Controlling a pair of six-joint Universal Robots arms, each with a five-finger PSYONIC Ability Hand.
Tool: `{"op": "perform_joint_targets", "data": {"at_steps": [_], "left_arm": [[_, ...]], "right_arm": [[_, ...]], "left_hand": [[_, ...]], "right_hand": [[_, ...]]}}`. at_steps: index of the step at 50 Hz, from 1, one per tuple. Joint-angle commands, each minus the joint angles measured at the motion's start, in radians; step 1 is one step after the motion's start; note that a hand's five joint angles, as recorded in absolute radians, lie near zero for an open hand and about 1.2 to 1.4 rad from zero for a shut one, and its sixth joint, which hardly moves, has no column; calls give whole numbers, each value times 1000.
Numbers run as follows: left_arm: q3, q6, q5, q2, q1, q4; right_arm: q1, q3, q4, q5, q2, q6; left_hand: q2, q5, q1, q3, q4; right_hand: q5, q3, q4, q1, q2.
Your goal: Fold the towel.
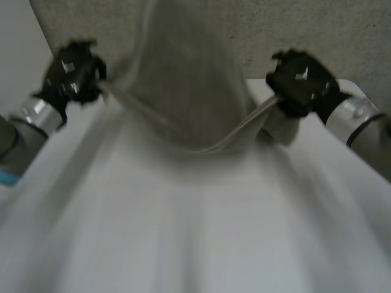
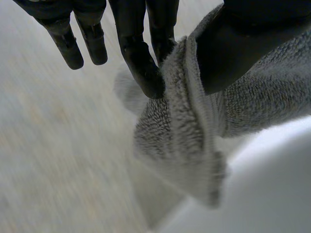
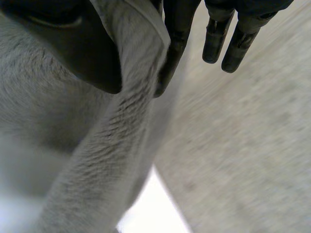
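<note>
A grey towel [image 1: 183, 91] hangs lifted between both hands above the white table [image 1: 195, 232], its middle sagging down. My left hand [image 1: 73, 72] holds its left corner, my right hand [image 1: 299, 82] its right corner. Seen from the left wrist, the hand [image 2: 141, 58] pinches the towel's hemmed edge [image 2: 189, 131] between a finger and the thumb. From the right wrist, the hand [image 3: 177, 34] pinches the towel's edge [image 3: 131, 82] the same way, while the other fingers stay straight beside the cloth.
A speckled grey wall [image 1: 305, 30] stands behind the table. The table's white surface stretches toward me under the towel. Grey floor [image 3: 252, 145] lies beyond the table's edge in the right wrist view.
</note>
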Motion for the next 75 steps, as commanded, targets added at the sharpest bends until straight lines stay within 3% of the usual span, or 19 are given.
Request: {"op": "perform_joint_targets", "data": {"at_steps": [1,6,13,20,23,25,28,30,36,40,43,48,50,57,59,65,70,73,75], "left_arm": [[-123,213,3,-81,35,-39],[-162,334,1,-82,39,-124],[-150,329,0,-26,65,-218],[-162,322,1,123,73,-347],[-170,277,1,240,73,-409],[-166,179,1,365,76,-457],[-153,115,1,436,81,-473],[-120,2,4,539,85,-476],[-55,-115,1,608,90,-481],[1,-125,-17,540,78,-478],[35,-125,-25,482,66,-478],[259,-103,-116,204,-10,-443],[317,-84,-140,135,-17,-403],[552,36,-239,-65,-46,-163],[636,46,-311,-90,-71,-91],[683,42,-345,-68,-82,-37],[639,36,-290,-51,-74,-19],[565,26,-223,-51,-65,-17],[519,24,-191,-51,-65,-16]], "right_arm": [[-6,178,-10,3,61,-109],[-10,228,-2,20,81,-197],[-30,253,7,26,50,-250],[-44,250,148,24,-126,-238],[-50,242,186,24,-180,-221],[-62,206,251,23,-278,-158],[-72,119,319,27,-332,-68],[-76,73,361,24,-349,-20],[-116,-67,456,23,-361,35],[-87,-126,456,34,-271,19],[1,-207,453,85,-171,-26],[60,-324,380,192,-7,-192],[68,-399,233,230,102,-337],[112,-579,-42,259,229,-518],[115,-617,-85,256,228,-512],[117,-647,-172,233,158,-343],[109,-603,-176,179,141,-205],[105,-548,-163,118,131,-190],[73,-471,-159,31,125,-182]], "left_hand": [[43,38,71,-49,-55],[43,38,71,-49,-55],[43,38,71,-49,-55],[43,38,71,-49,-55],[43,38,71,-49,-55],[43,38,71,-49,-55],[43,38,71,-49,-55],[43,38,71,-49,-55],[43,38,71,-49,-55],[43,38,71,-49,-55],[43,38,71,-49,-55],[43,38,71,-49,-55],[43,38,71,-49,-55],[43,38,71,-49,-55],[43,38,71,-49,-55],[43,38,71,-49,-55],[43,38,71,-49,-55],[43,38,71,-49,-55],[43,38,71,-49,-55]], "right_hand": [[66,-23,-58,100,54],[66,-23,-58,100,54],[66,-23,-58,100,54],[66,-23,-58,100,54],[66,-23,-58,100,54],[66,-23,-58,100,54],[66,-23,-58,100,54],[66,-23,-58,100,54],[66,-23,-58,100,54],[66,-23,-58,100,54],[66,-23,-58,100,54],[66,-23,-58,100,54],[66,-23,-58,100,54],[66,-23,-58,100,54],[66,-23,-58,100,54],[66,-23,-58,100,54],[66,-23,-58,100,54],[66,-23,-58,100,54],[66,-23,-58,100,54]]}}
